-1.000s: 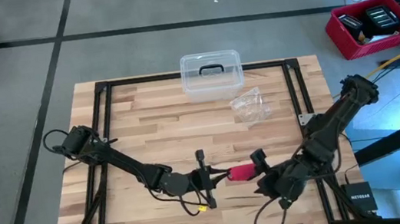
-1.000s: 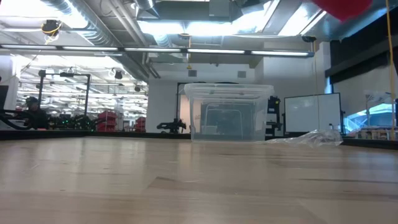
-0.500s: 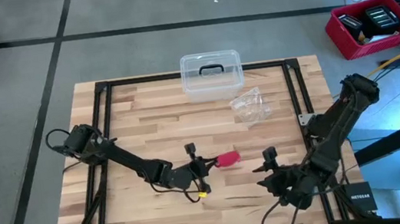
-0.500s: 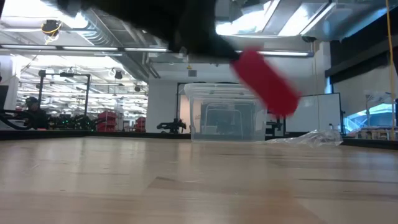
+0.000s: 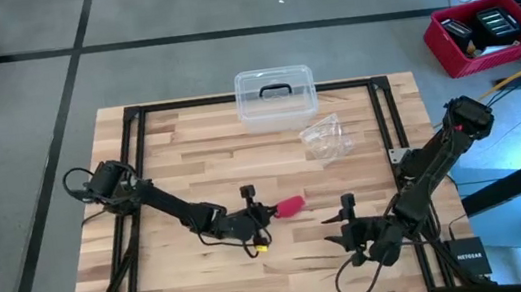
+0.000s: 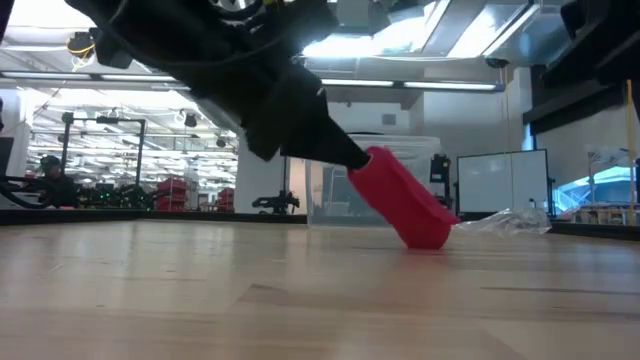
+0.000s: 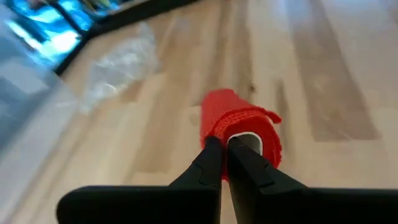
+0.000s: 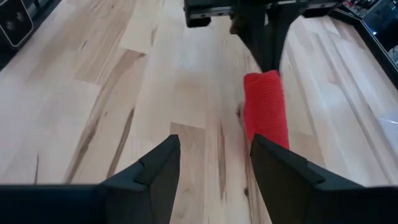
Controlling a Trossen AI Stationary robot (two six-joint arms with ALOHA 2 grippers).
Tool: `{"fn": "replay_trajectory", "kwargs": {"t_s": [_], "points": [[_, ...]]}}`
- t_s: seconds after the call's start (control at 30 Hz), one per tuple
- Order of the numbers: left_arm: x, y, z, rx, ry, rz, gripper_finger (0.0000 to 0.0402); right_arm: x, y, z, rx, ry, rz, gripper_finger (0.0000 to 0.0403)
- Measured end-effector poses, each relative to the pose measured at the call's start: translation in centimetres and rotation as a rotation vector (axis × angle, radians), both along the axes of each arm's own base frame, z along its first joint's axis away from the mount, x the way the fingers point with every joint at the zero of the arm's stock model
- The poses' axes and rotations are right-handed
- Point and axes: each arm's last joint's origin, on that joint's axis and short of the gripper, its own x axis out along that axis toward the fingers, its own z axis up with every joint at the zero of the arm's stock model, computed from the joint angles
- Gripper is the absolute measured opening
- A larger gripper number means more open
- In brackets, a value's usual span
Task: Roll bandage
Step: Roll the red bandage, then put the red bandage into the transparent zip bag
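Bandage (image 5: 290,206), a bright red roll of soft ribbed fabric, sits near the middle of the pale wooden plank table (image 5: 180,146), tilted with its lower end touching the wood in our low view. We see our left gripper (image 7: 226,144) pinched tight on the roll's near end, the two dark fingers (image 7: 209,163) pressed together with one of them tucked into the roll's hollow core. Our right gripper (image 8: 214,165) hangs well above the boards on the right side, apart from the roll, its jaws standing wide and holding nothing; its wrist view looks past them at the red roll and the left gripper beyond. Farther back, toward the far edge, we see a crinkled clear plastic wrapper (image 5: 326,137) lying on the wood, and behind it a clear plastic lidded box with a dark handle (image 5: 275,96), well apart from the roll. Off the table, on the grey floor, stands a red crate of dark items (image 5: 486,33).
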Motion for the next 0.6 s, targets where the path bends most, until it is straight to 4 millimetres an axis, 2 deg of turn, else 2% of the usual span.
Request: {"fn": "replay_trajectory", "kwargs": {"t_s": [0.17,0.4,0.6], "points": [[-0.1,0.1,-0.4,-0.057,0.025,0.005,0.0030,0.0,0.0,0.0,0.002,-0.001,0.000,0.0198],[-0.7,-0.3,-0.7,-0.095,0.076,0.008,0.0108,0.0,0.0,0.0,0.007,0.003,-0.006,0.0198],[-2.1,-1.8,0.7,-0.123,0.121,-0.022,0.0144,0.0,0.0,-0.1,0.024,0.014,-0.001,0.0198]]}}
